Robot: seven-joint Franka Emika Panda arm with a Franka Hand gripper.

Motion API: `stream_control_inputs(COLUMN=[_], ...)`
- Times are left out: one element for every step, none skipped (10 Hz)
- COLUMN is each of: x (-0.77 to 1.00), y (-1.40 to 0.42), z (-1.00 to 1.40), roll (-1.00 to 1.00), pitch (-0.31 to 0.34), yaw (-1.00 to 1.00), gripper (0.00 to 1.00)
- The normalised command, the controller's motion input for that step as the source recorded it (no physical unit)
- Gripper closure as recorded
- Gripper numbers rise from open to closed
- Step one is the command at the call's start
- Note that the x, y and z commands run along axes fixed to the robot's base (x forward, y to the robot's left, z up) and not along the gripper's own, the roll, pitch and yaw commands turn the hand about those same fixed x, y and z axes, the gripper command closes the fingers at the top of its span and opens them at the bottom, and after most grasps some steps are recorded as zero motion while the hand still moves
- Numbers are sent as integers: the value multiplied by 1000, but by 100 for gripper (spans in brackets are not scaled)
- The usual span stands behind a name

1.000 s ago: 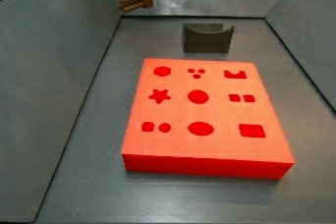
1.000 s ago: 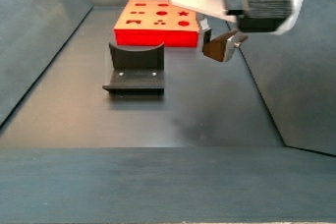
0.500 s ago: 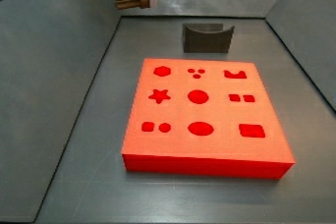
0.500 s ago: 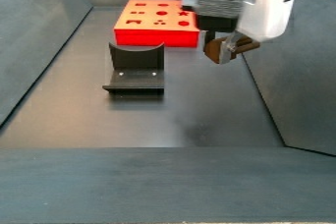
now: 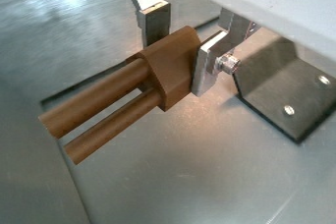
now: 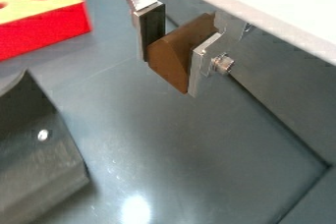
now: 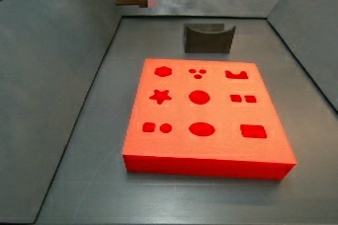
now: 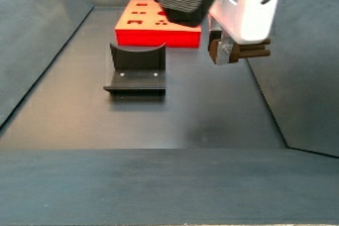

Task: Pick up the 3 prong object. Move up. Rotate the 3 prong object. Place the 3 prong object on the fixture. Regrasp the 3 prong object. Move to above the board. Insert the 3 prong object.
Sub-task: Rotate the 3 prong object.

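The gripper [image 5: 176,53] is clamping the 3 prong object [image 5: 125,95] between its flat silver fingers [image 5: 210,63], squeezing the thick block end while the long prongs are sticking out sideways, clear of the bench [image 5: 197,179] below. In a side view the gripper [image 8: 236,52] is hanging in the air at about 3 o'clock from the fixture [image 8: 135,69], well apart from it, with the board [image 8: 159,24] lying farther back toward 12 o'clock. The piece is looking like plain brown wood or matte plastic: probably light, stiff and not slippery, though the slim prongs might be snapping if knocked sideways, so the solid block end is likely the safest place to hold. The fixture is appearing dark, squat and hard, with a curved notch on top. The board is showing as a thick, bright red slab with neatly cut shaped holes [image 7: 199,97]. The bench is looking smooth, grey and faintly glossy.
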Motion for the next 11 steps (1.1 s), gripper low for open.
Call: stream_control_inputs(x=[16, 16, 15, 15, 15, 15, 15, 15, 14, 14, 14], y=[20, 20, 20, 20, 20, 20, 20, 20, 20, 20, 20], z=[-41, -42, -42, -42, -42, -42, -42, -42, -42, -42, -42], roll=[-8, -8, -8, -9, -9, -10, -10, -11, -11, -12, -13], pitch=[-3, -3, -3, -3, -3, -3, -3, -3, -3, -4, -4], yaw=[-1000, -1000, -1000, -1000, -1000, -1000, -1000, -1000, -1000, -1000, -1000], gripper=[100, 100, 100, 100, 100, 100, 100, 100, 100, 100, 100])
